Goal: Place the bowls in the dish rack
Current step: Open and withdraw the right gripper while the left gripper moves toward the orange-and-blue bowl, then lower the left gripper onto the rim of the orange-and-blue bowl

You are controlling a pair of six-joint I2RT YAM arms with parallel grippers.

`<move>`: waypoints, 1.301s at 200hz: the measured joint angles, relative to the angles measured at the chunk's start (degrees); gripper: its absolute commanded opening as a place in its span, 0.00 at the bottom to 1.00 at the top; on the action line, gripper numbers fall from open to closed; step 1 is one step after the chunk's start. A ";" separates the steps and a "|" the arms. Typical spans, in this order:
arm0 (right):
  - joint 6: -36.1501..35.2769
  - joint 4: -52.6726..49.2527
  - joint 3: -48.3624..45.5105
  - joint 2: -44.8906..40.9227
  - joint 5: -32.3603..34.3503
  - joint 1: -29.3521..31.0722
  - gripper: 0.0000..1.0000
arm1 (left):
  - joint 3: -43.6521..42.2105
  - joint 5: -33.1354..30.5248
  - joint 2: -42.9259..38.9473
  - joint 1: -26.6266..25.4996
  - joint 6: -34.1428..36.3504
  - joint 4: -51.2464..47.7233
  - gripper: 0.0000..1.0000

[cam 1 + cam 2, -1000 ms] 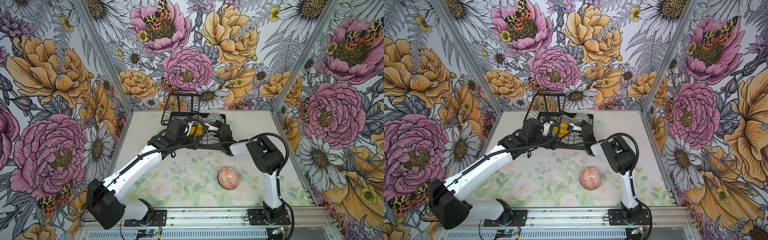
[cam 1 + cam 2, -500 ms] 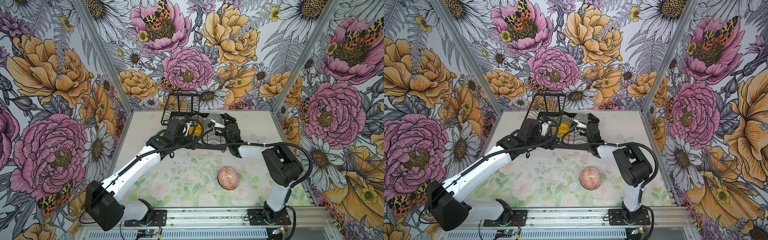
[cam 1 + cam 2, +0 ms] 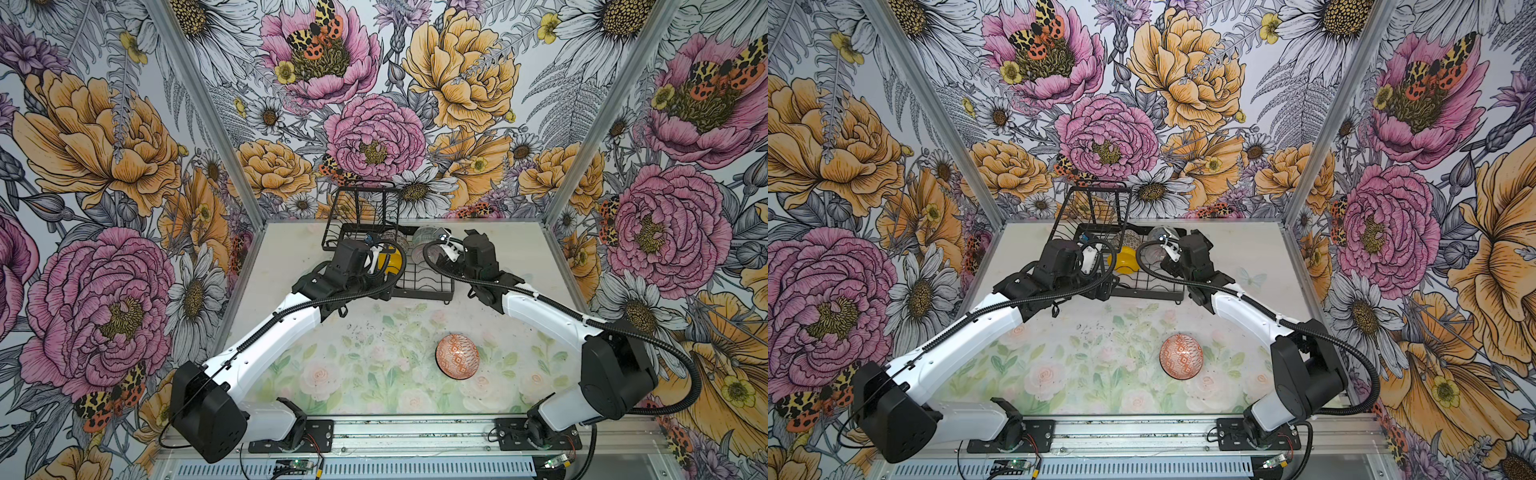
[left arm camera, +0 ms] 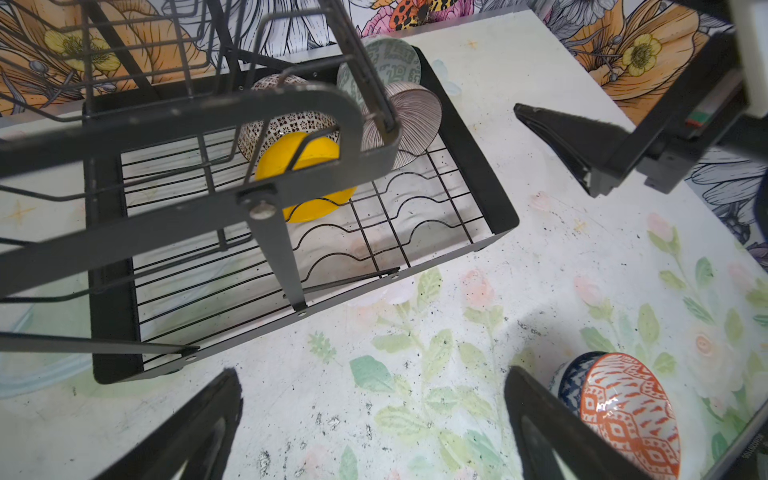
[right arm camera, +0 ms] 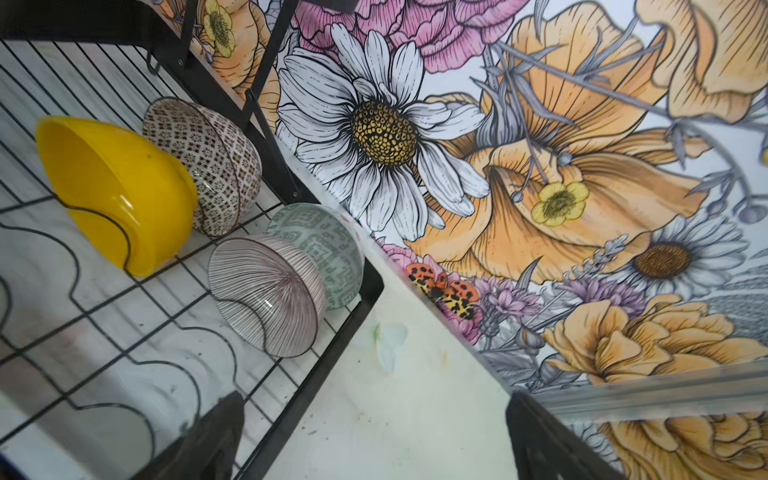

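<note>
Left wrist view: left gripper & right gripper jaws apart, empty. 4 bowls in black wire dish rack; orange-white geometric bowl on table.

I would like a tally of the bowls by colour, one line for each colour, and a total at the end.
Yellow bowl: 1
Brown-white patterned bowl: 1
Pale green bowl: 1
Pink lined bowl: 1
Orange-white bowl: 1
Total: 5
</note>
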 measured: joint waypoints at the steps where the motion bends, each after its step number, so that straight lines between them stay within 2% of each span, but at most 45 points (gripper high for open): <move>1: 0.22 -0.26 0.15 -0.07 -0.02 0.02 1.00 | -0.04 -0.02 -0.04 0.00 -0.02 0.04 0.99; 45: 13.46 -19.43 9.68 -2.51 -8.11 -0.68 1.00 | -2.36 1.27 -2.36 0.00 -0.07 1.18 0.99; 94: 21.55 -37.70 20.15 -0.09 -15.69 -2.08 0.99 | -7.67 3.15 -5.60 -2.29 -0.92 1.95 0.99; 143: 25.33 -46.86 24.04 0.85 -15.82 -2.08 0.99 | -10.56 5.42 -1.57 -8.70 -4.59 4.00 0.99; 197: 26.69 -49.70 25.59 2.27 -13.35 -2.67 0.99 | -10.54 7.45 6.43 -14.25 -8.04 7.10 0.98; 218: 26.67 -50.12 25.59 2.84 -12.79 -2.93 0.99 | -10.01 7.58 9.20 -16.76 -8.28 7.28 0.94; 260: 26.67 -50.27 25.49 3.02 -12.35 -2.93 1.00 | -7.02 7.87 14.82 -21.20 -9.46 7.41 0.71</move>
